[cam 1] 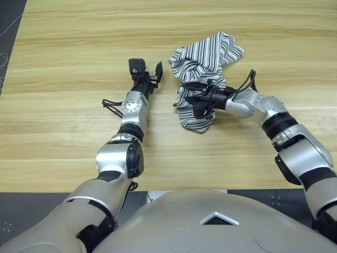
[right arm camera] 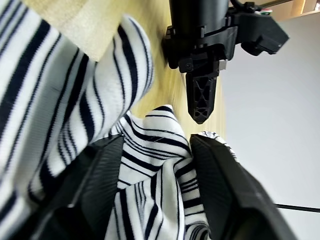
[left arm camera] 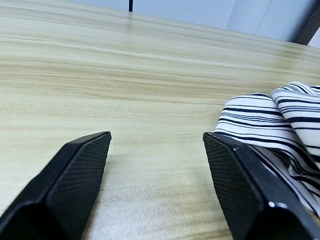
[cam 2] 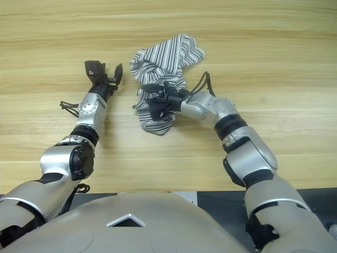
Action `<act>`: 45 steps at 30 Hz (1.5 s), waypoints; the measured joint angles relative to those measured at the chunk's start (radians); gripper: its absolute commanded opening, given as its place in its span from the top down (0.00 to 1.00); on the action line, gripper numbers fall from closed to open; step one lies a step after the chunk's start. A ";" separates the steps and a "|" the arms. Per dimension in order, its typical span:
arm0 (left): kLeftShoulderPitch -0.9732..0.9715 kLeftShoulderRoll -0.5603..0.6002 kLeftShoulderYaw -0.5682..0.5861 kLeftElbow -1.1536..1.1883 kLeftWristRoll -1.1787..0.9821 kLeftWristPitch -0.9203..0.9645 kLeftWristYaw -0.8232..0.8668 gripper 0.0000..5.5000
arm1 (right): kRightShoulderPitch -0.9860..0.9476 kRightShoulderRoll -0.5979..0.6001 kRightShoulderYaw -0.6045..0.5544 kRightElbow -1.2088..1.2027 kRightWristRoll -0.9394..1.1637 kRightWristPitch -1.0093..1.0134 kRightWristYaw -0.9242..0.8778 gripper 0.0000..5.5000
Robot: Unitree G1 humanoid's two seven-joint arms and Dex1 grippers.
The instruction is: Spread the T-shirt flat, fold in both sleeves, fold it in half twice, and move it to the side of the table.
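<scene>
The right gripper [right arm camera: 157, 142] is sunk into the crumpled striped T-shirt [cam 1: 208, 52], its two fingers clasping a thick bunch of the cloth between them. The left gripper [left arm camera: 156, 137] rests spread wide just beside the shirt's left edge. The shirt lies in a heap mid-table [cam 1: 79, 42], not spread.

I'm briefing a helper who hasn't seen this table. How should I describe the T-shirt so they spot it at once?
On the wooden table, look near the middle, between the two arms. The T-shirt lies in a crumpled heap, part of it inside the right gripper, the open left gripper beside it. It is the only soft thing, white with dark stripes.
</scene>
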 measured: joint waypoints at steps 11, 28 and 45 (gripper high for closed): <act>-0.001 -0.007 -0.004 0.000 0.004 0.001 0.001 0.37 | -0.016 -0.001 0.009 0.004 0.017 0.000 0.009 0.98; -0.006 -0.008 -0.009 0.000 0.004 0.000 0.008 0.37 | 0.071 -0.183 -0.266 -0.395 0.701 0.028 0.397 0.98; 0.365 0.114 -0.044 -0.731 -0.203 0.185 -0.465 0.37 | 0.273 -0.260 -0.680 -0.600 1.314 0.525 0.797 0.98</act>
